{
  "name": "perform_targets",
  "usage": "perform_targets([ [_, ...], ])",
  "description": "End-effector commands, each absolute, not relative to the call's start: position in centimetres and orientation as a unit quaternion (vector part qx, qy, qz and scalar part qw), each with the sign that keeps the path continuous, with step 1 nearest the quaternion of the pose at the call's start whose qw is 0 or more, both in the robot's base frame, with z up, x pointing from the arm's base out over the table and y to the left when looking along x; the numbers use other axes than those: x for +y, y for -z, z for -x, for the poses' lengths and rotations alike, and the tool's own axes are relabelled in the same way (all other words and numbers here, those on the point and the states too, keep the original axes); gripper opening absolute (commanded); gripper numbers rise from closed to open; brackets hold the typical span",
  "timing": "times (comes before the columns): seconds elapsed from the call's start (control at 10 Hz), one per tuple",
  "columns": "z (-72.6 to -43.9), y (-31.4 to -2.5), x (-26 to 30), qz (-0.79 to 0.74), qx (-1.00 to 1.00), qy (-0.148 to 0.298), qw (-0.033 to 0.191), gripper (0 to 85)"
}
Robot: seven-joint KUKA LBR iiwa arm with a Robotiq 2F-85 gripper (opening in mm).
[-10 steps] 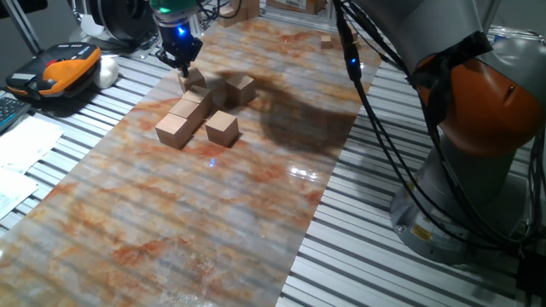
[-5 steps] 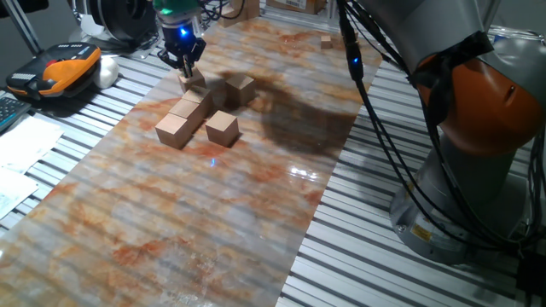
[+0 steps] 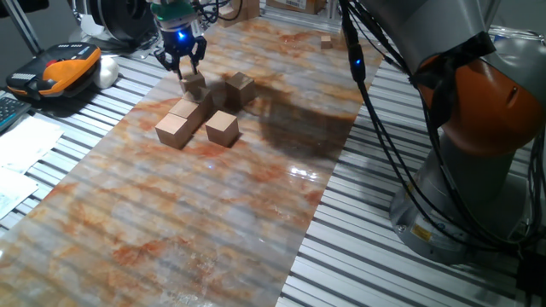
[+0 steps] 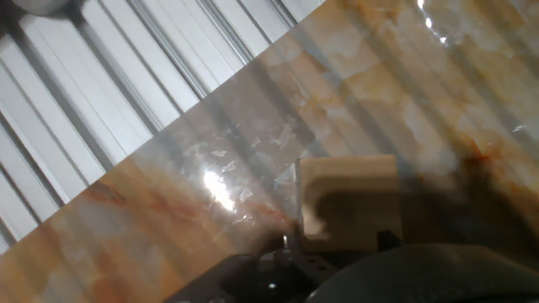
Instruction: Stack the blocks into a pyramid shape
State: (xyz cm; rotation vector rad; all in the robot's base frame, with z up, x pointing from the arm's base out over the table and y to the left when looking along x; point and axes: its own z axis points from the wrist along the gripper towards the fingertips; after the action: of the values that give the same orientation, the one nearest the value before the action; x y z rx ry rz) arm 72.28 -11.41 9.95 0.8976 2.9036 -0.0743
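Several light-tan blocks lie on the marbled mat (image 3: 256, 196) in the fixed view. One block (image 3: 173, 130) and a second (image 3: 188, 109) form a diagonal row, and another (image 3: 222, 128) stands to their right. Farther back sits a lone block (image 3: 241, 85). At the row's far end is a block (image 3: 194, 83), which shows in the hand view as a pale cube (image 4: 349, 198). My gripper (image 3: 182, 68) hovers just above that block, open and apart from it. Whether that block rests on another I cannot tell.
Left of the mat lie an orange-and-black device (image 3: 64, 68), a white object (image 3: 107, 72) and papers (image 3: 26, 145) on the slatted table. A small wooden piece (image 3: 327, 41) sits far back. Black cables (image 3: 375, 102) and the arm's base (image 3: 478, 145) fill the right side.
The gripper has let go of the far block and opened its fingers. The block stays where it was set.
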Motion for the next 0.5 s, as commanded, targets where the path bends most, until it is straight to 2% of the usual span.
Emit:
perform_targets([
  [0.0,-72.28,-9.95,-11.43,-0.290,0.955,0.034,0.052,85.0],
  [0.4,-72.37,-9.73,-11.48,-0.237,0.968,0.053,0.063,85.0],
])
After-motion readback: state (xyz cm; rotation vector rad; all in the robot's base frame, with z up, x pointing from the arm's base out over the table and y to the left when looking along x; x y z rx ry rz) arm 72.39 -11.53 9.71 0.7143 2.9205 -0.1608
